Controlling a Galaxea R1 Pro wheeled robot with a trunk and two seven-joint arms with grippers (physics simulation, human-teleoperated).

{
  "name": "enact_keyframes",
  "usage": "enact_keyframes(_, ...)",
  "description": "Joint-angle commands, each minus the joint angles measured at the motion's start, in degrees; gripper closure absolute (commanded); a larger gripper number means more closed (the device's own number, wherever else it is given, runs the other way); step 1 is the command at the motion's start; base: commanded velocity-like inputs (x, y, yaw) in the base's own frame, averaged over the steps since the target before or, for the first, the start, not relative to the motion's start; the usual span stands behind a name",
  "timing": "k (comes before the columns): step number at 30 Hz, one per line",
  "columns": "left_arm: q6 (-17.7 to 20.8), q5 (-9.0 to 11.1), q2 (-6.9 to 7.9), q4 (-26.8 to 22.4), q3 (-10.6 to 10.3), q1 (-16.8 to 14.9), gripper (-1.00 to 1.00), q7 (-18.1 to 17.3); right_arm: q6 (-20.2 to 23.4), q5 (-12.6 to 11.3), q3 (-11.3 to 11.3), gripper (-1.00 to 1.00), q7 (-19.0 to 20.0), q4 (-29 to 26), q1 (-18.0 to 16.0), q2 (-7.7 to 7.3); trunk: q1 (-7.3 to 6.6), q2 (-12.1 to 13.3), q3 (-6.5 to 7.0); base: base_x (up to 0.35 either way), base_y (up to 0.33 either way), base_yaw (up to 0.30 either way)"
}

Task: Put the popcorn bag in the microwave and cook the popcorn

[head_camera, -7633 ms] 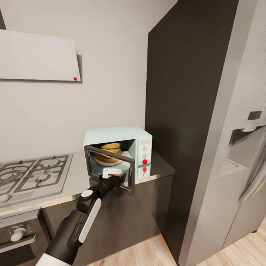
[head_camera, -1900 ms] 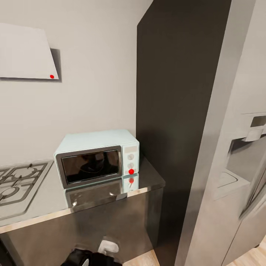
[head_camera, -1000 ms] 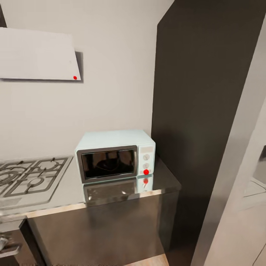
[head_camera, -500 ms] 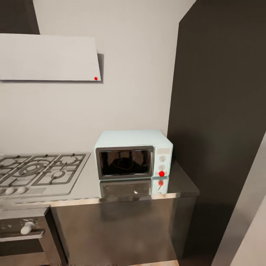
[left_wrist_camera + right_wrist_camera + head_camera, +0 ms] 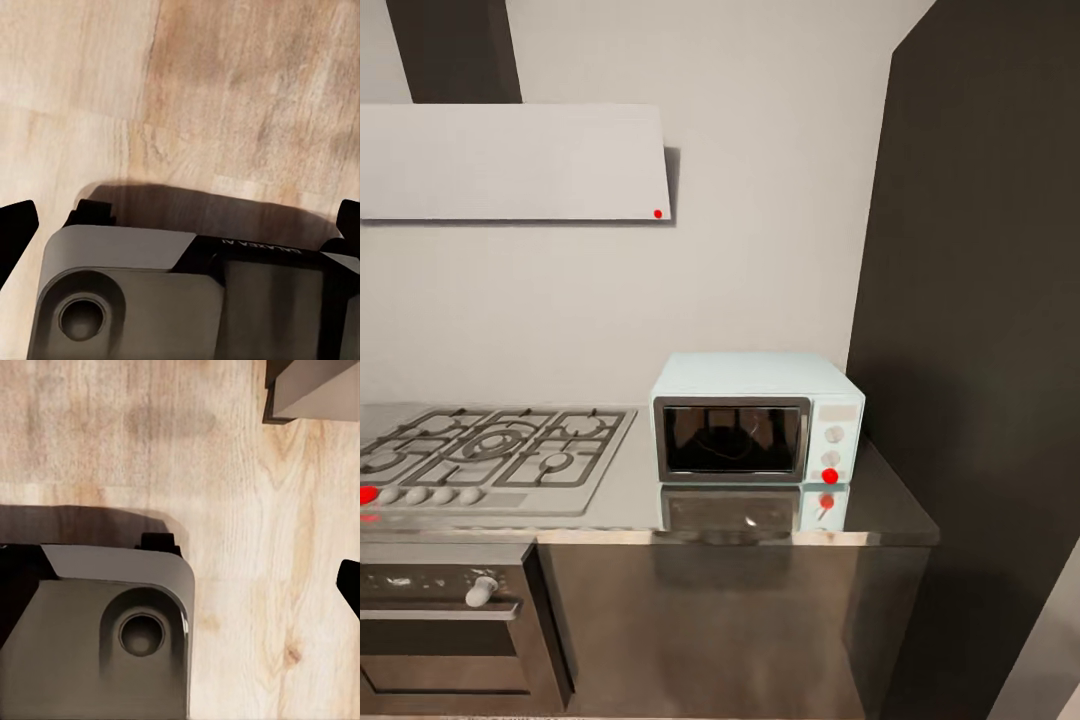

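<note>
The microwave (image 5: 757,420) sits door closed on the counter (image 5: 880,500), beside the gas hob (image 5: 490,455) — red light lit. Both wrist views face wooden floor (image 5: 247,97); each tool's fingertips sit at the frame edges — spread apart.

White lettering is showing upside down on the robot's dark base (image 5: 247,251) (seemingly "GALAXEA", too small to be sure); nothing else is reading as text.

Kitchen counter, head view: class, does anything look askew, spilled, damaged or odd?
Nothing stands out. The microwave sits square on the countertop with its door shut and a red light lit on its panel. The gas hob beside it looks tidy, with no spills.
</note>
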Motion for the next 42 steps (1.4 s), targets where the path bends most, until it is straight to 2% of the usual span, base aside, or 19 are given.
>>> enact_keyframes(1,-0.16,0.51,0.01,0.07,-0.48,-0.04,-1.0,-0.23,-0.27,0.52,-0.22,-1.0,-0.22,0.14,-0.07,-0.05,0.0,-0.04,-0.07,0.0,0.0,0.01)
enact_keyframes(42,0.31,0.54,-0.06,0.07,-0.52,-0.04,-1.0,-0.23,-0.32,0.6,-0.23,-1.0,-0.09,0.08,-0.07,-0.42,0.0,-0.04,-0.07,0.0,0.0,-0.022)
